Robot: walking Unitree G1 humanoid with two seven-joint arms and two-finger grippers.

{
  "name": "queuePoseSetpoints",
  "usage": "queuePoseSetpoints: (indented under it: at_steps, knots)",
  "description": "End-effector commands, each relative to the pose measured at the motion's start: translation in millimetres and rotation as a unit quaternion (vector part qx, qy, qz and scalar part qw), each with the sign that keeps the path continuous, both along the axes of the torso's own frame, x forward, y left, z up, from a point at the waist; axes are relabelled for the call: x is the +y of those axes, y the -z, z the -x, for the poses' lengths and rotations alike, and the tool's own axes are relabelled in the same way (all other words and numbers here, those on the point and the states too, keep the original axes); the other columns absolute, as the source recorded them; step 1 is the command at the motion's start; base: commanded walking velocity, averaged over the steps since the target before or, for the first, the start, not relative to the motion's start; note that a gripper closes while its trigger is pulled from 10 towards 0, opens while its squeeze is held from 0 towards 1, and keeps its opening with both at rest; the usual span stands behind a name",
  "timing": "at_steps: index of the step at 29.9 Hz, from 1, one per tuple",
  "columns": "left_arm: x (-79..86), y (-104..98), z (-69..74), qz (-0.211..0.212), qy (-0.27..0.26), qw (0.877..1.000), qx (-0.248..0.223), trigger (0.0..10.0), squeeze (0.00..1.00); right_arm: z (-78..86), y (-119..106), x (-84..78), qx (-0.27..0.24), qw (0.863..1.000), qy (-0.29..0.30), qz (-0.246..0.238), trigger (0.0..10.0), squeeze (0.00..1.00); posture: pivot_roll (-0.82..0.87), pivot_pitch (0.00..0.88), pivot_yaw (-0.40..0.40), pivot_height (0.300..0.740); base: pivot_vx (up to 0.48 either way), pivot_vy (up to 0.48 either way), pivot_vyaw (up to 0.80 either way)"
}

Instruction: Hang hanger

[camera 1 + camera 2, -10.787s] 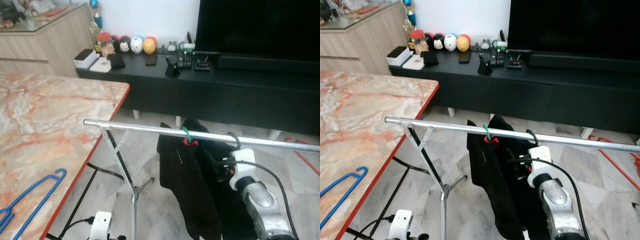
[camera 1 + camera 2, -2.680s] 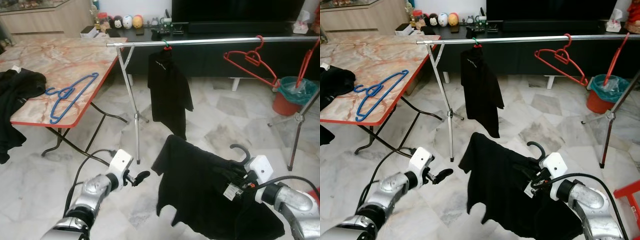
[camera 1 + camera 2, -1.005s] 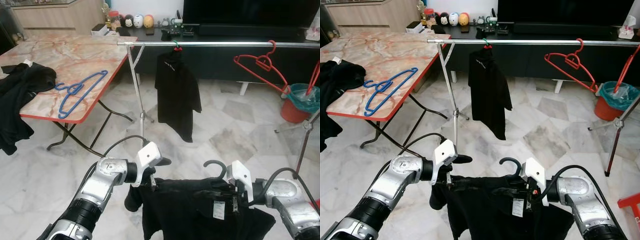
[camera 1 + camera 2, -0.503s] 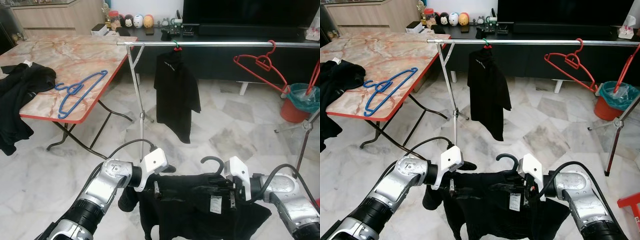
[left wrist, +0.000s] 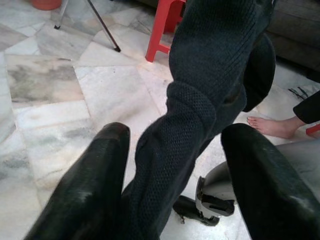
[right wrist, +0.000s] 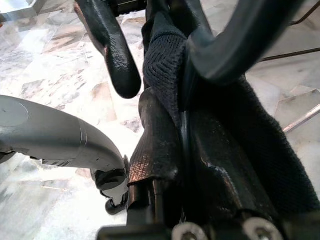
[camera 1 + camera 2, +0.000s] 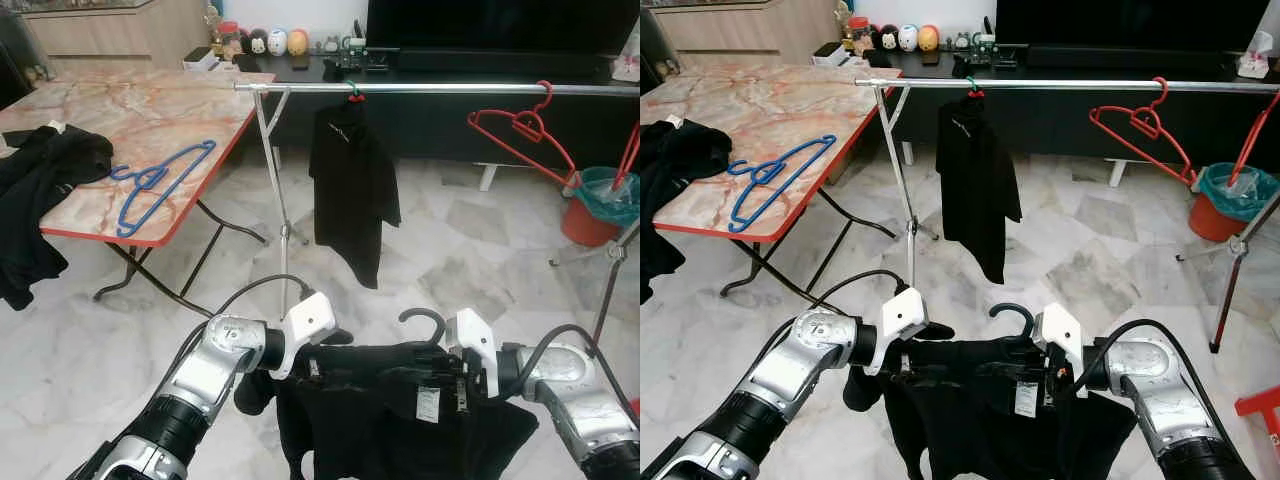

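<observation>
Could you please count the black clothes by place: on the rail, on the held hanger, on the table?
Black shirt on the rail: 1
Black shirt on the held hanger: 1
Black heap on the table: 1
Total: 3

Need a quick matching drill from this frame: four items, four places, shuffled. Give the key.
Items:
1. blue hanger
2. red hanger
3. black shirt on green hook
4. dark hanger

Places:
A. hanging at the rail's left part
B. low down, at the right pincer
C. lying on the marble table
D. hanging at the rail's right part

Pairs: 1-C, 2-D, 3-A, 4-B
</observation>
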State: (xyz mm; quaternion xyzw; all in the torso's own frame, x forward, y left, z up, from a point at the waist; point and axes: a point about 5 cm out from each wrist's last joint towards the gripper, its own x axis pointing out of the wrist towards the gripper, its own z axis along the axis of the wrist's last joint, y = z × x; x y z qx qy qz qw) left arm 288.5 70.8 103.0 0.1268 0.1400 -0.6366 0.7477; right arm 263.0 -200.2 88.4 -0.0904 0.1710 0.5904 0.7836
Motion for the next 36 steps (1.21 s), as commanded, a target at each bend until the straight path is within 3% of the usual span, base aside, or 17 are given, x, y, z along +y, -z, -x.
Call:
queuePoseSetpoints:
  at_steps: [1,36]
  knots:
    - [-1.2,-2.0,0.2,-0.009,0.012,1.000,-0.003,0.0,0.00,-6.9,-13.6,4.6,-0.031,0.999,-0.007,-0.011,10.0,0.00,-0.03,0.000,0.030,0.740,0.000,0.000,0.00]
    - [-3.8,-3.9,1.0,0.000,0.020,1.000,0.001,0.0,0.00,-10.6,-15.3,8.9,-0.040,0.999,-0.001,-0.019,10.0,0.00,-0.04,0.000,0.033,0.740,0.000,0.000,0.00]
